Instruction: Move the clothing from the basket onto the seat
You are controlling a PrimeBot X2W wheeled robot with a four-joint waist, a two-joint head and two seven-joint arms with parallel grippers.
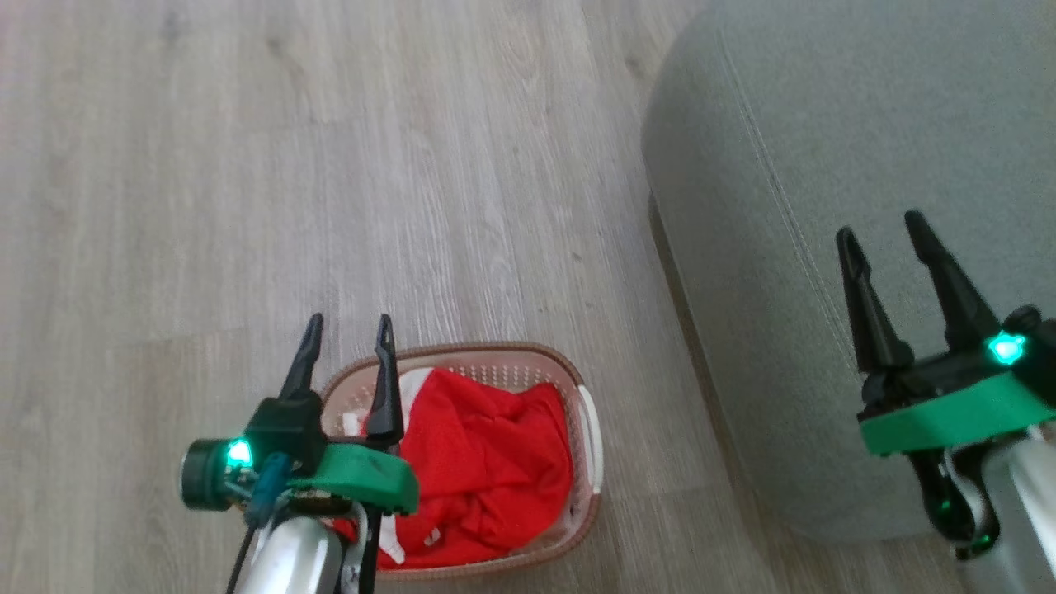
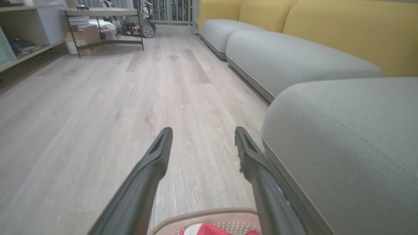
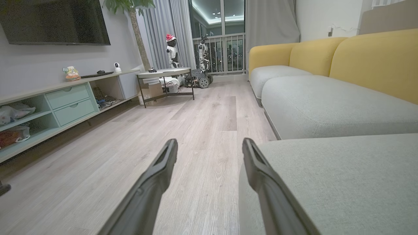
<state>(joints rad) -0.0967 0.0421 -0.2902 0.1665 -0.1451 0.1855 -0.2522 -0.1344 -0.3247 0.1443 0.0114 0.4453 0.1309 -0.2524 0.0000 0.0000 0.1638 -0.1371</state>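
So, the red clothing (image 1: 487,470) is all bunched up inside the laundry basket (image 1: 528,353), with a bit of white panel poking out at the far side. That basket sits on the wood floor (image 1: 247,165), near the grey-green sofa seat (image 1: 825,124). The left end effector (image 1: 350,320) hangs over the basket's left edge, fingers spread wide, gripping nothing. The right end effector (image 1: 879,227) hovers above the seat, also wide open and empty.
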